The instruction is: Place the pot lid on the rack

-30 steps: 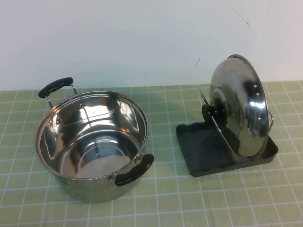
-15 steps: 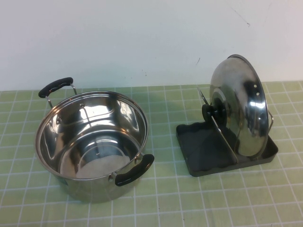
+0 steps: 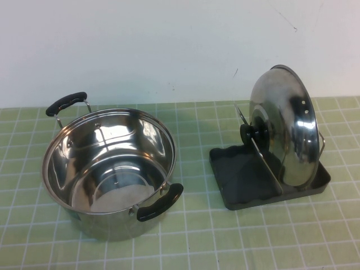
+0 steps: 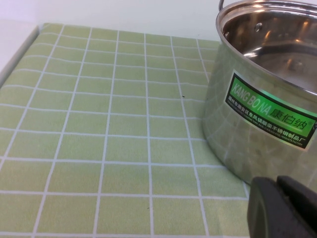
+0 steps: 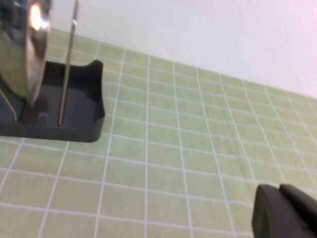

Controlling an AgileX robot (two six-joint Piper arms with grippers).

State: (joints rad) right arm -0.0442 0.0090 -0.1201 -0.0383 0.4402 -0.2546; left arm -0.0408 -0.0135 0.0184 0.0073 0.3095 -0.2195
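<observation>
The shiny steel pot lid (image 3: 288, 126) stands on edge in the dark grey rack (image 3: 242, 180), leaning on a wire loop, its black knob (image 3: 253, 134) facing left. The right wrist view shows the lid's edge (image 5: 27, 54) and the rack (image 5: 74, 116). The left gripper (image 4: 278, 203) is shut and empty, low beside the pot's outer wall. The right gripper (image 5: 280, 210) is shut and empty, over the mat to the right of the rack. Neither gripper shows in the high view.
A deep open steel pot (image 3: 109, 169) with two black handles stands at the left; its labelled wall fills part of the left wrist view (image 4: 262, 119). A green tiled mat (image 3: 197, 236) covers the table. A white wall rises behind.
</observation>
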